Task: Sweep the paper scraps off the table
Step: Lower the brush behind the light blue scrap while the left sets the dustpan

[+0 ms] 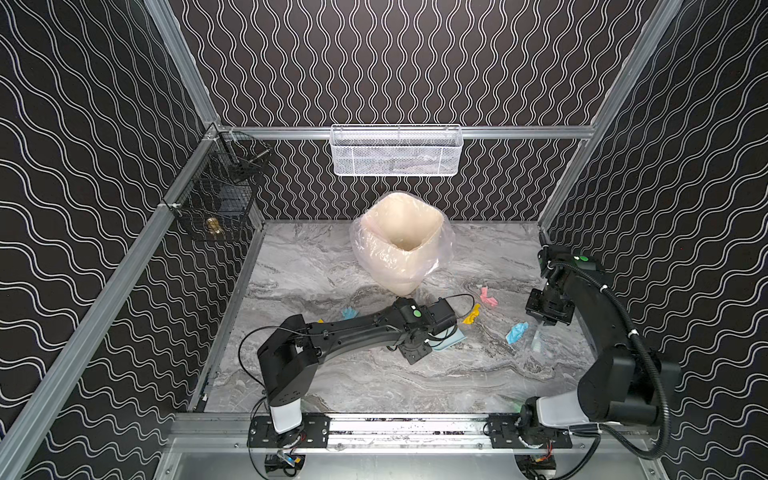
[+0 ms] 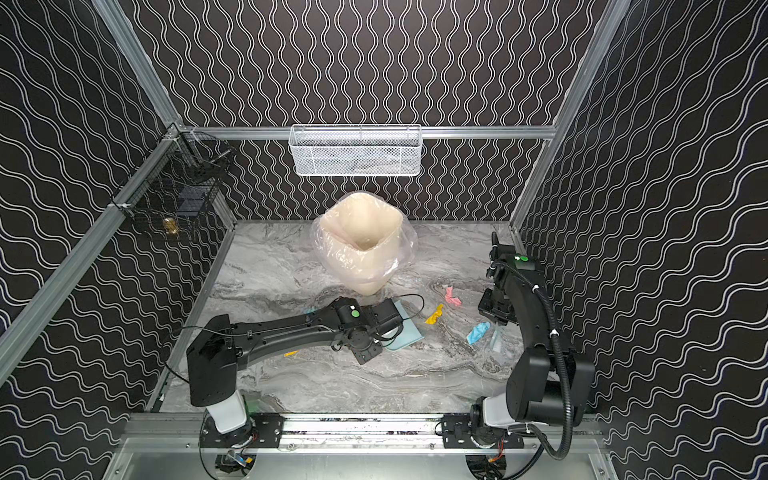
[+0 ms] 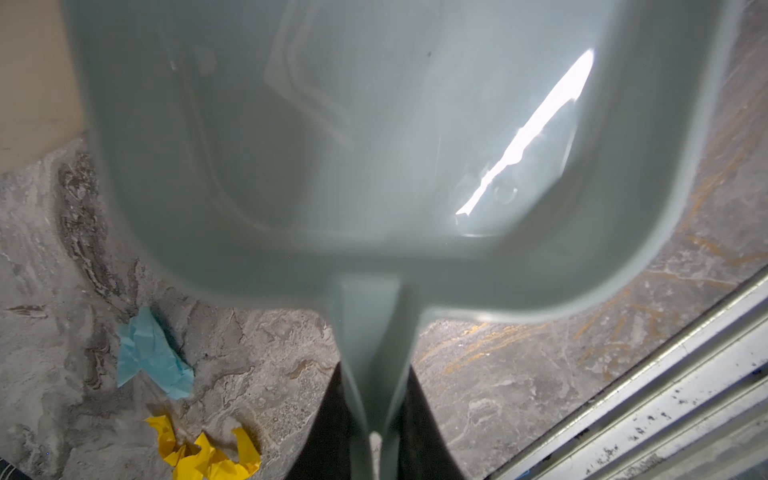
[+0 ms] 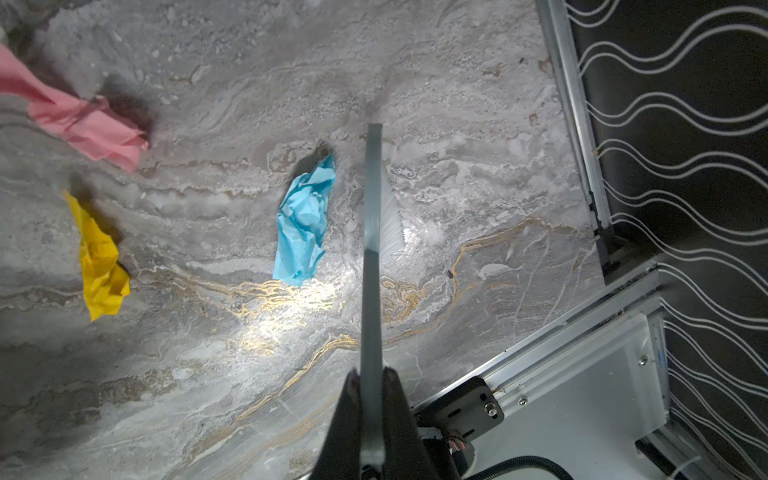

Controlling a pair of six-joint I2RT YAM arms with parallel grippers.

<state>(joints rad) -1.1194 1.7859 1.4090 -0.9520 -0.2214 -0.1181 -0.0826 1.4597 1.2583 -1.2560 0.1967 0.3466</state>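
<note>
right now the sweep looks only set up, none of the paper scraps gathered yet. the left gripper point(image 3: 376, 424) is closed narrow on the dustpan point(image 3: 374, 145) handle. the right gripper point(image 4: 371, 399) is pinched tight on the brush point(image 4: 372, 208), whose bristles sit just beside a blue scrap point(image 4: 305, 220) on the table point(image 1: 332, 374). a yellow scrap point(image 4: 99, 257) and a pink scrap point(image 4: 83, 120) lie further off, each apart. next, i'd judge, the brush must push the blue scrap toward the pan, whose lip must lie flat; i cannot tell if it does.

Marble table point(image 1: 374, 374) with paper scraps point(image 1: 516, 332), bin point(image 1: 390, 270)
</note>
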